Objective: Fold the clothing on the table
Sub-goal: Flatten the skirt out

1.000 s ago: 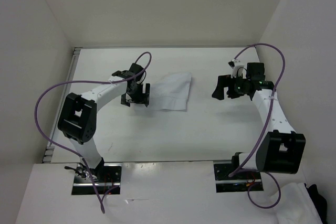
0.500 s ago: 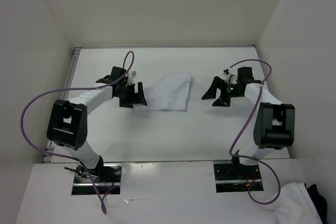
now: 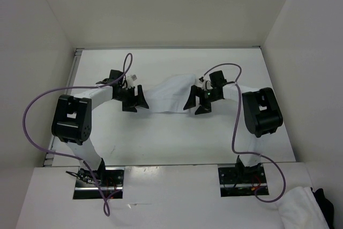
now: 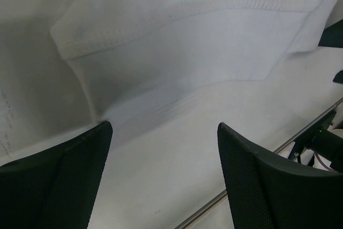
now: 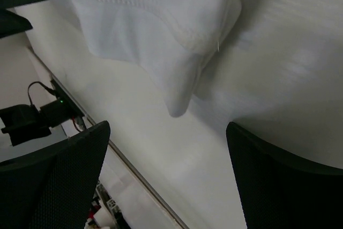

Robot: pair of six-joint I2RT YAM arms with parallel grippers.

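Item: the clothing point(image 3: 170, 96), white, lying loosely flat on the table point(image 3: 177, 140), mid-width and toward the far side. We record the left gripper point(image 3: 135, 102) just beside its left edge and the right gripper point(image 3: 196, 105) just beside its right edge. Both have their jaws spread wide and grasp nothing. In each wrist view a stitched hem lies just ahead of the fingers.

From above and behind the arm bases we look steeply down on the whole table point(image 3: 171, 143), from far off. Our two wrist cameras sit low and close, each looking out between its own fingers. Beyond the left fingers point(image 4: 53, 181) lies one hemmed edge of the clothing point(image 4: 177, 41), beyond the right fingers point(image 5: 53, 181) the other end of the same edge. All three views share that clothing.
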